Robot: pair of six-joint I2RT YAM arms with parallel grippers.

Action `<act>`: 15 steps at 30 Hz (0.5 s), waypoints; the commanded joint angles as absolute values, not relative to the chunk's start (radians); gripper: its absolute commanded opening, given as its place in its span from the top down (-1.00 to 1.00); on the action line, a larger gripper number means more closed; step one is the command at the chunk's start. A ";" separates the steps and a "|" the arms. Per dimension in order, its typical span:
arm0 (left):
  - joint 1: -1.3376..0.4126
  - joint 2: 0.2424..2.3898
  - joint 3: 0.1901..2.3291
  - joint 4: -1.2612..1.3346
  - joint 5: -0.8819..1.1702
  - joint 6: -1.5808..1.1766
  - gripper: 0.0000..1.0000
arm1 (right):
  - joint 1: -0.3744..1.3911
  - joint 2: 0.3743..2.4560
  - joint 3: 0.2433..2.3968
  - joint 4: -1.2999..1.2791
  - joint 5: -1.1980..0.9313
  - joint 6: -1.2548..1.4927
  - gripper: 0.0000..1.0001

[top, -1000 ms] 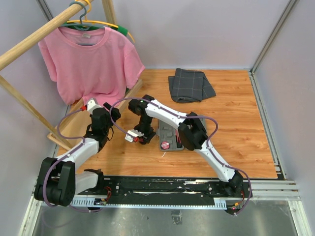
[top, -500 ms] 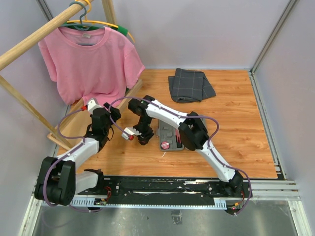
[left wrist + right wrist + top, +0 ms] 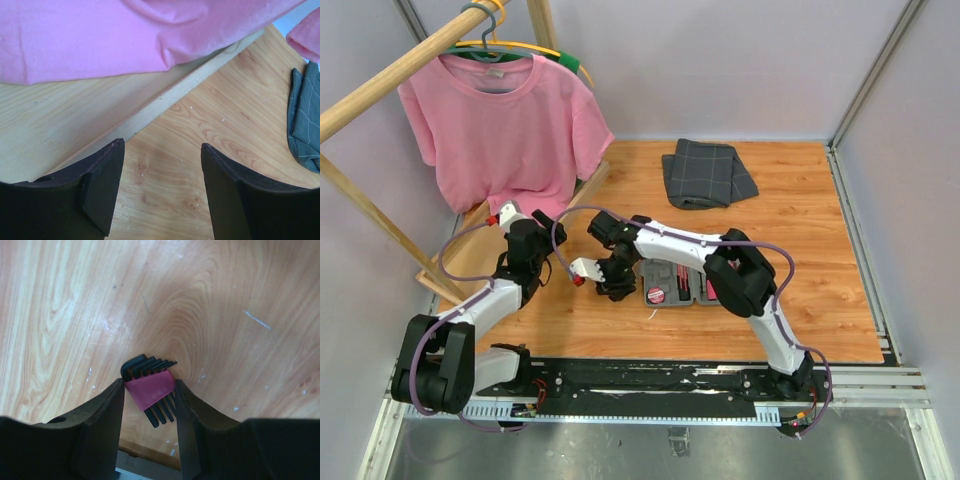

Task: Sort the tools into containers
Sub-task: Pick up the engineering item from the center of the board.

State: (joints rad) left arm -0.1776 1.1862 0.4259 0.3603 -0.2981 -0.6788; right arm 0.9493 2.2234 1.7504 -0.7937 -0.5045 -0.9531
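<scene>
A set of black hex keys in a red holder (image 3: 149, 390) sits between the fingers of my right gripper (image 3: 149, 384), which is shut on it low over the wooden tabletop. In the top view my right gripper (image 3: 612, 280) is left of an open grey tool case (image 3: 672, 283) that holds several tools, and it hides the hex keys. My left gripper (image 3: 162, 145) stands open with only bare wood between its fingers. It hovers near the clothes rack's base (image 3: 520, 225), left of the right gripper.
A pink T-shirt (image 3: 500, 130) hangs from a wooden rack at the back left, close above the left gripper. A folded grey cloth (image 3: 708, 172) lies at the back of the table. The table's front edge runs in front of the right gripper.
The right arm's elbow swung right and lower while its gripper stayed near the same spot left of the case. The left arm barely moved.
</scene>
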 commanded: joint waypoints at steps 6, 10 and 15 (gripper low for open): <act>-0.165 1.195 0.448 0.370 -0.307 -0.685 -0.34 | 0.988 2.194 1.531 -0.509 -0.204 -0.367 0.22; -0.164 1.200 0.449 0.371 -0.305 -0.687 -0.34 | 0.998 2.136 1.452 -0.453 -0.276 -0.360 -0.07; -0.163 1.200 0.449 0.368 -0.304 -0.685 -0.34 | 0.999 2.076 1.437 -0.406 -0.374 -0.390 -0.31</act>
State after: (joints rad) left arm -0.1722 1.1961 0.4263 0.3595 -0.2947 -0.6819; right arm 0.9806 2.0731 1.4803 -0.4137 -0.3397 -0.4198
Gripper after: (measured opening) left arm 0.667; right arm 0.620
